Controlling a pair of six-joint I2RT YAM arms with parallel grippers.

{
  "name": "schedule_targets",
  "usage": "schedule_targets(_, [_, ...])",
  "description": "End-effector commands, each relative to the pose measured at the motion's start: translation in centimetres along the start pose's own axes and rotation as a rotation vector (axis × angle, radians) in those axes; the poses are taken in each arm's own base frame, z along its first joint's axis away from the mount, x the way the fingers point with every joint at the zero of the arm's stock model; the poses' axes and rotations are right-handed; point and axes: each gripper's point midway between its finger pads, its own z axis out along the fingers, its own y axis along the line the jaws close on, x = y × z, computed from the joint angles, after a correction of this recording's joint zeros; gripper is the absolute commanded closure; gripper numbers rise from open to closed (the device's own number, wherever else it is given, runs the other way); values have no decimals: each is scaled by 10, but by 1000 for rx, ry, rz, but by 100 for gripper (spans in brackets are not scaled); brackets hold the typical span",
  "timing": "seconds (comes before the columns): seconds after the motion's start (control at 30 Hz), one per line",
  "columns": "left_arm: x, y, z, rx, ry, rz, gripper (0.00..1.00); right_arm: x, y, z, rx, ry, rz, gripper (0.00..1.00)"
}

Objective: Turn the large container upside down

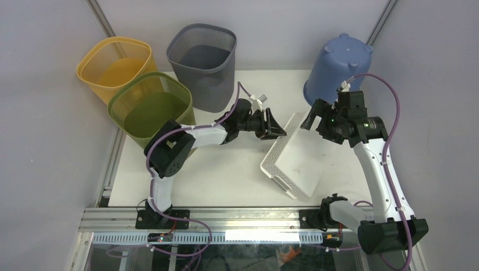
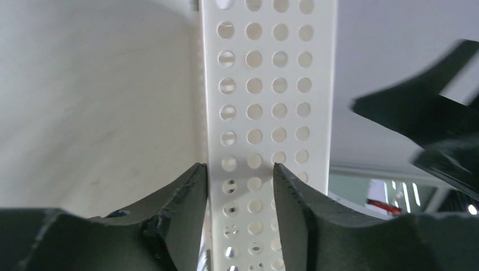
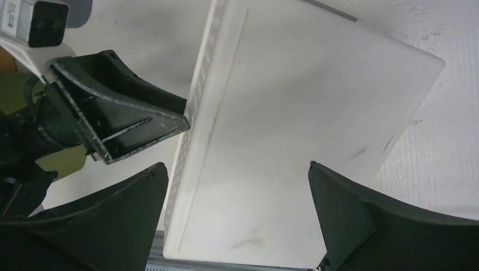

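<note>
The large container (image 1: pixel 299 155) is a white bin with perforated walls. It stands tilted on one long edge on the table, with its smooth base facing up and to the right. My left gripper (image 1: pixel 277 131) is at its upper left wall. In the left wrist view the fingers (image 2: pixel 186 197) stand a little apart, tips against the perforated wall (image 2: pixel 265 84), with nothing clamped between them (image 2: pixel 240 175). My right gripper (image 1: pixel 314 117) hovers above the far end. It is wide open (image 3: pixel 237 165) over the container's base (image 3: pixel 305 113), and the left gripper (image 3: pixel 183 118) also shows there.
A yellow basket (image 1: pixel 116 65), a green basket (image 1: pixel 151 107) and a grey basket (image 1: pixel 202 62) stand at the back left. A blue bucket (image 1: pixel 338 65) stands upside down at the back right, just behind my right gripper. The metal rail (image 1: pixel 226 214) runs along the near table edge.
</note>
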Motion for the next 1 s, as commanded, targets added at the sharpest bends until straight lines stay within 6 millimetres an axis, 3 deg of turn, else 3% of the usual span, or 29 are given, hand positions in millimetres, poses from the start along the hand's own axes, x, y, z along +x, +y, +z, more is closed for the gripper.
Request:
schedule_targets(0.0, [7, 65, -11, -283, 43, 72, 52, 3, 4, -4, -41, -9, -10, 0])
schedule_targets(0.23, [1, 76, -18, -362, 30, 107, 49, 13, 3, -5, -51, 18, -11, 0])
schedule_targets(0.4, [-9, 70, -30, -441, 20, 183, 36, 22, 9, -2, -98, 59, -33, 1])
schedule_targets(0.53, [-28, 37, -47, -486, -30, 271, 35, 26, 22, 0, -150, 73, -24, 0])
schedule_targets(0.67, [-47, -3, -78, -554, -104, 361, 34, 39, 45, 8, -224, 104, -16, 0])
schedule_targets(0.8, [-54, -36, -117, -613, -185, 421, 32, 66, 81, 21, -306, 177, -35, 0])
schedule_targets(0.97, [-63, -50, -169, -751, -337, 402, 29, 105, 125, 39, -348, 249, -77, 0])
